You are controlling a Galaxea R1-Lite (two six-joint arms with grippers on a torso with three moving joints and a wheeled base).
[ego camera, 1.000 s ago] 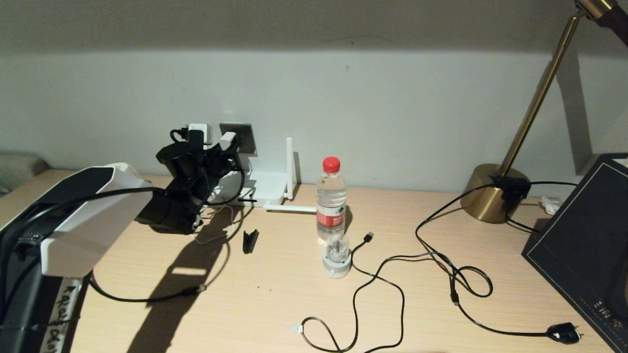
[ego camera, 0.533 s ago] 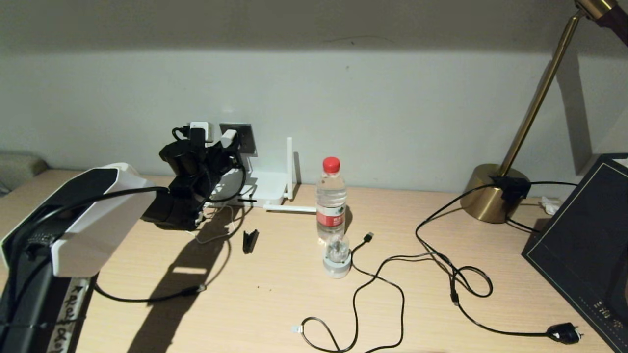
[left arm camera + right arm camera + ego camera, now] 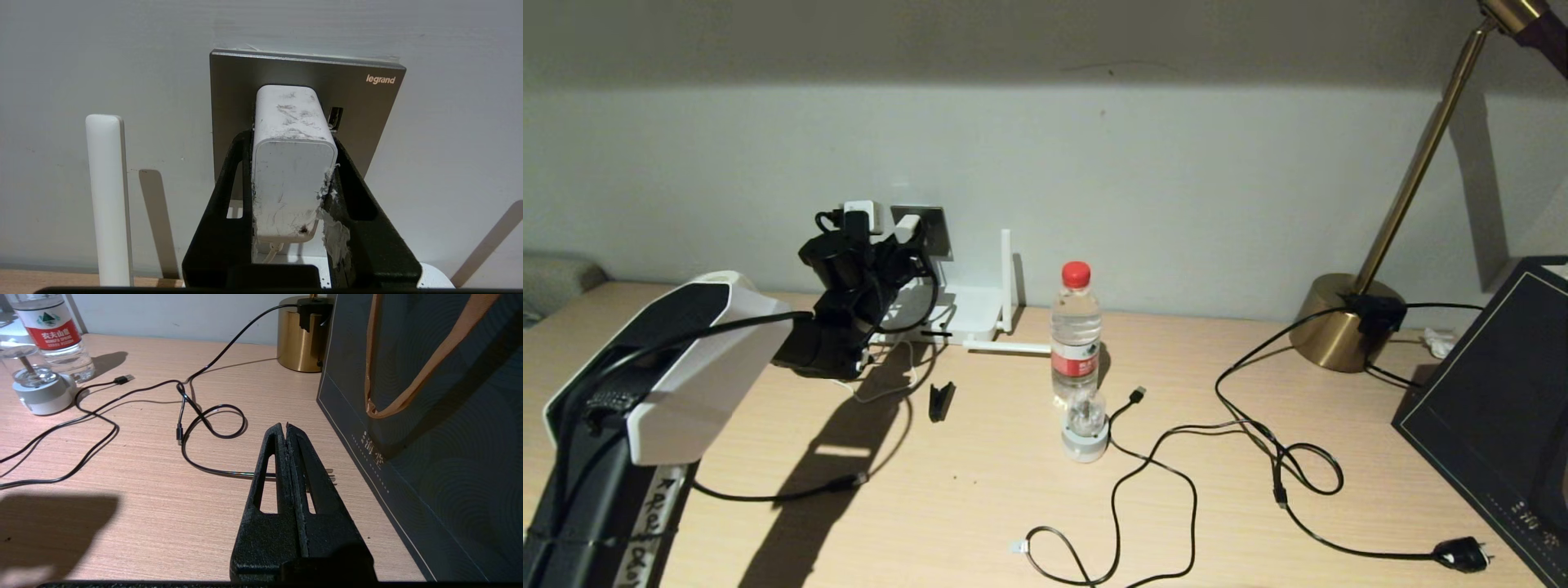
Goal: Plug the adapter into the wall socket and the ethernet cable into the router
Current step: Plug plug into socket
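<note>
Already the left gripper clamped the adapter against the wall socket; misaligned pins could jam it. Right gripper idled, fingers closed, empty, over the bench.

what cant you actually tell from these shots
- Adapter pins: left wrist view, hidden between its body and the wall socket; seating unclear.
- Router ports: head view, left tool and arm cover them.
- Ethernet cable tip: head view, too small.
- Lamp head: cut off by the edge.
</note>
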